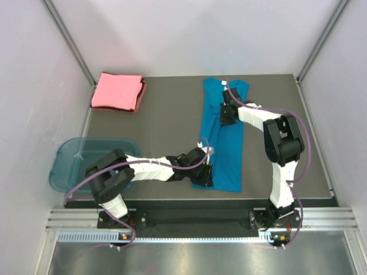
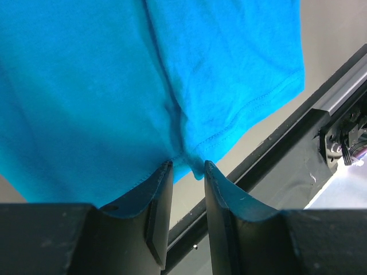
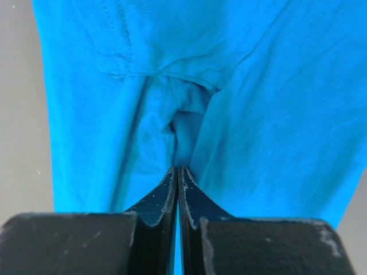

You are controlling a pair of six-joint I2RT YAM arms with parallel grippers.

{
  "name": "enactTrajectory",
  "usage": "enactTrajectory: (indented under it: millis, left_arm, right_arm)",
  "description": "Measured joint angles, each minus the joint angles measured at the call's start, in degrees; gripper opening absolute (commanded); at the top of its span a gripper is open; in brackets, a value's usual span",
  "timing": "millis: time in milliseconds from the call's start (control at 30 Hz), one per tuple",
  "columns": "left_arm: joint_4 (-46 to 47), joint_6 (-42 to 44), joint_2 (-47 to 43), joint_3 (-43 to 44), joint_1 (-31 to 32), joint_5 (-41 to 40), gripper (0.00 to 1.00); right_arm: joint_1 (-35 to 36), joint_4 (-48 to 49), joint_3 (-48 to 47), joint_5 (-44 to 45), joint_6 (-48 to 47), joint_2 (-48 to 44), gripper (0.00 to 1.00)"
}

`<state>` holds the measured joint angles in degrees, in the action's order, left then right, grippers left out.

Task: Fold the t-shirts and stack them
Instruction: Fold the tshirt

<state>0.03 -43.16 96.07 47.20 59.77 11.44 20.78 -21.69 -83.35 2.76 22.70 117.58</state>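
Observation:
The teal-blue t-shirt [image 1: 226, 150] lies on the table as a long narrow strip running near to far, its white neck label [image 1: 223, 84] at the far end. My right gripper [image 1: 227, 113] sits on the shirt's far part, shut on a raised pinch of the teal cloth [image 3: 183, 123]. My left gripper [image 1: 207, 172] is at the shirt's near left corner. In the left wrist view its jaws stand apart at the hem [image 2: 229, 129], with a small bunch of cloth between the fingertips [image 2: 163, 172]. The salmon-pink t-shirt [image 1: 117, 91] lies folded at the far left.
A translucent blue tub [image 1: 74, 166] sits on the table's left near corner. White walls and metal frame rails close in the table [image 1: 166, 120] on three sides. The black front rail [image 2: 287, 143] runs just beyond the shirt's near hem.

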Motion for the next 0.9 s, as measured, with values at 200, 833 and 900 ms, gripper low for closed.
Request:
enactTrajectory:
  millis: [200,833,900]
  left_arm:
    - [0.02,-0.24,0.0,-0.13,0.48,0.0,0.33]
    - [-14.4,5.4,-10.58,9.22,-14.14,-3.19,0.39]
    - [-14.97,6.1,-10.14,9.22,-18.56,-3.06,0.39]
  right_arm:
    - [-0.57,-0.59,0.11,0.9,0.0,-1.07,0.0]
    - [0.37,-0.2,2.36,-2.21,2.03,-2.71,0.23]
    - [0.72,-0.2,2.36,-2.32,2.23,-2.71,0.22]
